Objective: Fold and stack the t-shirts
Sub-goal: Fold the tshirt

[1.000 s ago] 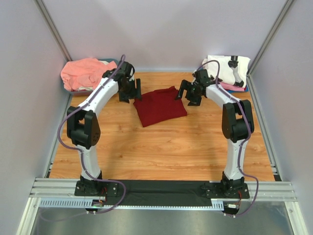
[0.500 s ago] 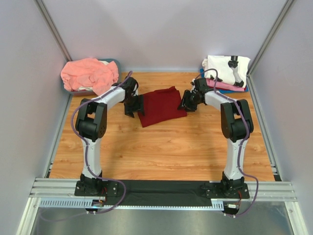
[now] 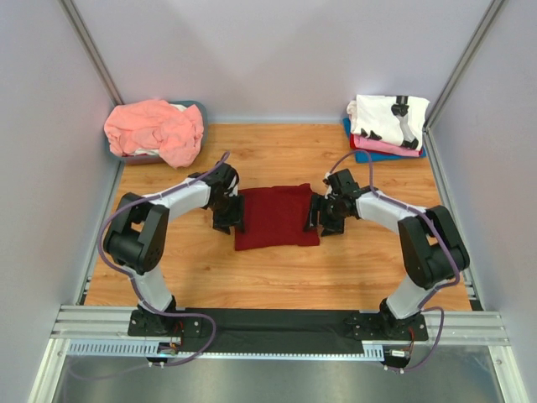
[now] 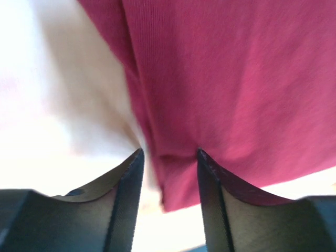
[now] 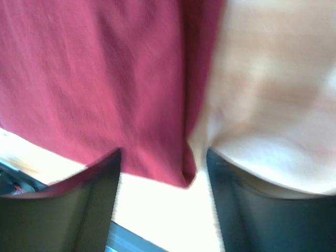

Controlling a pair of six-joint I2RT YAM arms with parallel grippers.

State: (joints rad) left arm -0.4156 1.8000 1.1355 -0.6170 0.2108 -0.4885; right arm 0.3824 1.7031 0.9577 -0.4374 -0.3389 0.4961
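Red shirt (image 3: 275,217) lies folded on desk (image 3: 277,277), between both pincers. Left pincer (image 4: 167,155) spread, hem between its fingers; right pincer (image 5: 163,152) spread likewise. Stack (image 3: 388,124) far beyond right pincer, pink heap (image 3: 155,128) beyond left. Judged midway: red unstacked, heap unfolded.

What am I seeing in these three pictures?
Two robot arms bolted at the near edge of the table. The wide picture looks down from above and behind them; the two close-ups come from wrist cameras, dark fingers at the bottom. A folded dark red shirt lies mid-table, the left hand at one side, the right hand at the other. Both look open, straddling its edges, not pinching. Far left: a pink heap. Far right: a stack topped by a white printed shirt.
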